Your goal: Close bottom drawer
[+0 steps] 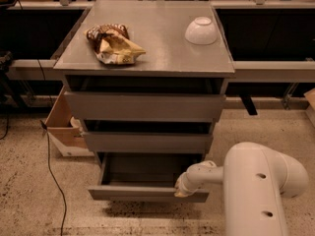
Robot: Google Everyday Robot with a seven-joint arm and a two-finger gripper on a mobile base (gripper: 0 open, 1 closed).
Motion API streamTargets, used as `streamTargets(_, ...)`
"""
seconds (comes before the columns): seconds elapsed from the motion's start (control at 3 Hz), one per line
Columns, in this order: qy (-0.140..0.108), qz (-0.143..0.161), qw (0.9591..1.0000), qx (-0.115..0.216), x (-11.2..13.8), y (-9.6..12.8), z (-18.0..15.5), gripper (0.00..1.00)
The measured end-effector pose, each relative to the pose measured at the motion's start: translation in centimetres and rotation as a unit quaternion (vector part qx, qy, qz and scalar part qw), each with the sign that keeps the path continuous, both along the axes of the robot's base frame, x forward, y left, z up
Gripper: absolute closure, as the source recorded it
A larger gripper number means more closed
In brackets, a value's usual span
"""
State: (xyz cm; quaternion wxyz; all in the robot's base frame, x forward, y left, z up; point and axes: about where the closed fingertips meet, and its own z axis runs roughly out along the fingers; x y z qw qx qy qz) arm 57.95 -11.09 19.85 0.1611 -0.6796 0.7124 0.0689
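A grey three-drawer cabinet (147, 107) stands in the middle of the camera view. Its bottom drawer (147, 191) is pulled partly out and looks empty inside. My white arm (256, 181) reaches in from the lower right. The gripper (183, 188) is at the right end of the bottom drawer's front panel, pressed against it. The top and middle drawers also stand slightly out.
A crumpled chip bag (114, 44) and an upturned white bowl (201, 30) lie on the cabinet top. A cardboard box (64, 127) sits on the floor to the left, with a black cable (49, 171) running beside it. Dark shelving is behind.
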Motion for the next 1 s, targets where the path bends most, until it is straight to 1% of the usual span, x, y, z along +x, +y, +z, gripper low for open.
streamTargets(0.33,-0.002,0.000,1.0000,0.000,0.2,0.0,0.0,0.42)
streamTargets(0.67,-0.038,-0.010,0.9992,0.011,1.9,-0.6,3.7,0.17)
streamTargets(1.0,-0.054,-0.015,0.9984,0.010,1.5,-1.6,6.0,0.01)
